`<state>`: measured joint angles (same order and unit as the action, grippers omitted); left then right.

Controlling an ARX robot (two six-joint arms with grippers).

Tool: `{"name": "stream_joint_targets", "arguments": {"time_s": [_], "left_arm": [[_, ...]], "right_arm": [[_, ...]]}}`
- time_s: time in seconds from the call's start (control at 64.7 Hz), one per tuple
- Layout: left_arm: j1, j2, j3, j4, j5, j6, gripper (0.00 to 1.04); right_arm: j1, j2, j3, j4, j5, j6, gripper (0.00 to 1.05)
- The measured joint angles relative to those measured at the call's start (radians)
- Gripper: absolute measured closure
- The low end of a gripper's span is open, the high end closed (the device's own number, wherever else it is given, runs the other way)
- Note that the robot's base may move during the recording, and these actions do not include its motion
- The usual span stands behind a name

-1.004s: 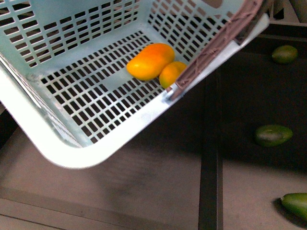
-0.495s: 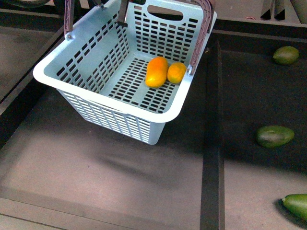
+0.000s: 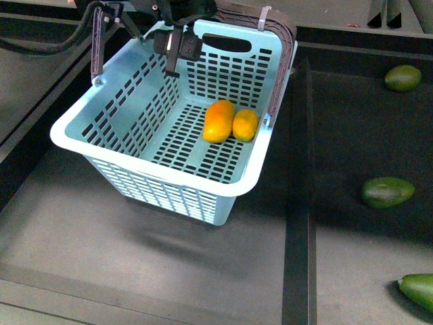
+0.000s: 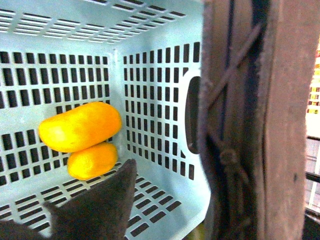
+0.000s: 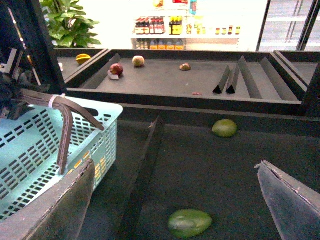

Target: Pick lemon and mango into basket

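Your left gripper [image 3: 177, 34] is holding the pale teal slotted plastic basket [image 3: 152, 196] by its brown strap handle [image 3: 277, 74], and across the last second that basket has swung from a steep tilt close under the front camera out to a place farther from you, standing nearly level on the dark shelf floor [image 3: 135, 271]. The gripper seems clamped on the handle; the left wrist view shows the strap [image 4: 240, 125] running right beside one grey finger [image 4: 100, 210], though the jaw closure itself is hidden, so take the grip as a judgement.

Below that gripper, the elongated yellow-orange mango [image 3: 218, 121] and the smaller oval yellow-orange lemon [image 3: 245, 125] are lying touching each other on the basket floor, against the wall under the handle's end. They have slid only a little while the basket was levelling.

Your right gripper [image 5: 175, 200] is hanging open and empty, its fingers well apart, with two dark green fruits [image 5: 189, 223] on the shelf ahead of it.

Both fruits are inside, so the picking looks done; what is left seems to be letting go of the handle and backing away.
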<state>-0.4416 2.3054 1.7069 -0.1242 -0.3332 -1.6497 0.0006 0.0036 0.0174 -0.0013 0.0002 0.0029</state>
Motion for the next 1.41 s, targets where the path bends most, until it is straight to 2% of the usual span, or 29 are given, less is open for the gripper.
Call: {"name": "stream_joint_targets", "arguments": {"time_s": [0.062, 0.17, 0.263, 0.294, 0.325, 0.386, 0.417, 0.51, 0.572, 0.649, 0.896, 0.989, 1.144, 1.205, 1.406], "left_arm": [[0.002, -0.047, -0.052, 0.002, -0.013, -0.002, 0.37], [0.016, -0.226, -0.191, -0.100, -0.064, 0.039, 0.06], [0.004, -0.306, -0.231, -0.154, -0.053, 0.125, 0.07], [0.003, -0.348, -0.340, 0.089, -0.082, 0.317, 0.15], [0.013, -0.406, -0.516, 0.420, -0.063, 0.596, 0.26], [0.042, -0.468, -0.723, 0.785, -0.029, 0.975, 0.38], [0.064, -0.510, -0.821, 0.928, -0.012, 1.129, 0.45], [0.131, -0.639, -1.021, 1.124, 0.026, 1.462, 0.64], [0.167, -0.704, -1.111, 1.153, 0.049, 1.542, 0.76], [0.210, -0.810, -1.274, 1.173, 0.112, 1.611, 1.01], [0.303, -1.050, -1.489, 1.154, 0.197, 1.632, 1.01], [0.326, -1.084, -1.565, 1.192, 0.225, 1.635, 1.01], [0.360, -1.246, -1.625, 1.094, 0.256, 1.635, 1.01], [0.417, -1.317, -1.646, 1.037, 0.326, 1.638, 1.01], [0.437, -1.509, -1.679, 0.881, 0.333, 1.638, 1.01]], "right_arm": [[0.000, 0.000, 0.000, 0.000, 0.000, 0.000, 0.09], [0.000, 0.000, 0.000, 0.000, 0.000, 0.000, 0.09], [0.000, 0.000, 0.000, 0.000, 0.000, 0.000, 0.09], [0.000, 0.000, 0.000, 0.000, -0.001, 0.000, 0.09], [0.000, 0.000, 0.000, 0.000, 0.000, 0.000, 0.09], [0.000, 0.000, 0.000, 0.000, 0.002, 0.000, 0.09], [0.000, 0.000, 0.000, 0.000, 0.002, 0.000, 0.09], [0.000, 0.000, 0.000, 0.000, 0.002, 0.000, 0.09], [0.000, 0.000, 0.000, 0.000, 0.002, 0.000, 0.09], [0.000, 0.000, 0.000, 0.000, 0.002, 0.000, 0.09], [0.000, 0.000, 0.000, 0.000, 0.002, 0.000, 0.09], [0.000, 0.000, 0.000, 0.000, 0.002, 0.000, 0.09], [0.000, 0.000, 0.000, 0.000, 0.002, 0.000, 0.09], [0.000, 0.000, 0.000, 0.000, 0.002, 0.000, 0.09], [0.000, 0.000, 0.000, 0.000, 0.002, 0.000, 0.09]]}}
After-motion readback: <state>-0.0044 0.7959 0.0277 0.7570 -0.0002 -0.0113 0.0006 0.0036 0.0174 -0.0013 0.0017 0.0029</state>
